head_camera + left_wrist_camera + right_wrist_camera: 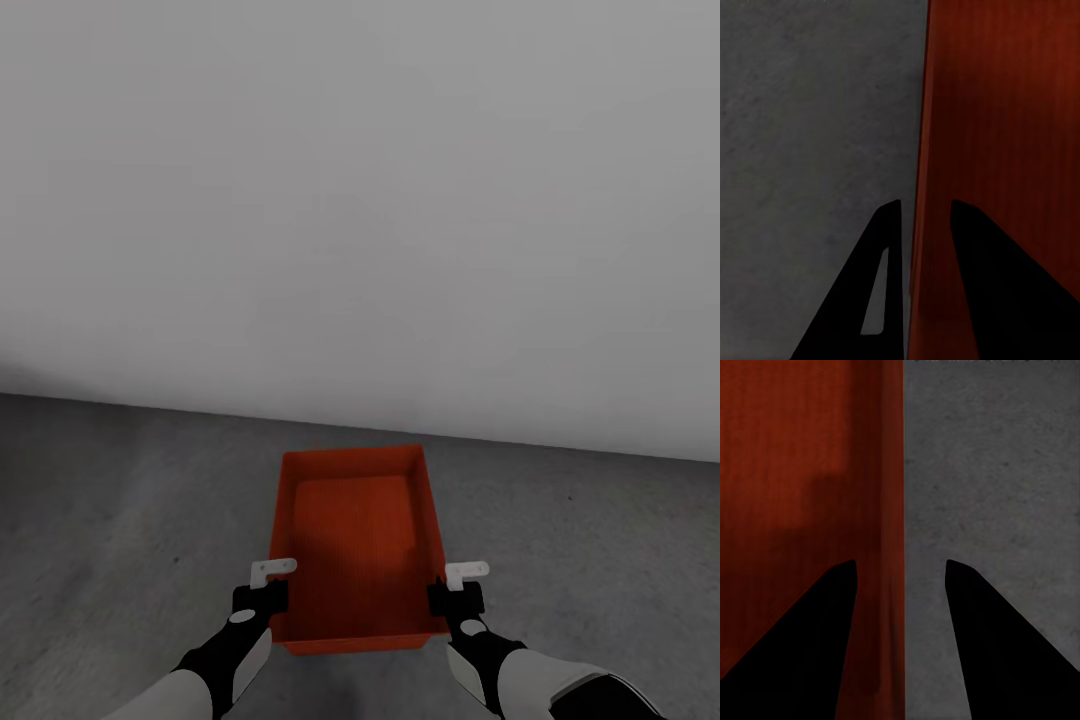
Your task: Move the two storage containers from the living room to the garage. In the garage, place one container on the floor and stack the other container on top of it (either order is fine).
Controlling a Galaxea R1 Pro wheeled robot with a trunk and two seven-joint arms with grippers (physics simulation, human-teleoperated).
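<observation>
We see one orange-red rectangular topless storage container (358,540) in front of the pale grey wall (360,200), over the dark grey concrete floor (120,520). The left gripper (268,590) straddles the container's left wall: in the left wrist view its fingers (881,285) sit close on either side of that wall (916,225), pinching it. The right gripper (458,592) straddles the right wall, its fingers (802,645) spread wider around the wall (894,585). We cannot tell whether the container touches the floor.

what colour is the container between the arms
Orange-red, plain; the storage container shows best in the head view.
</observation>
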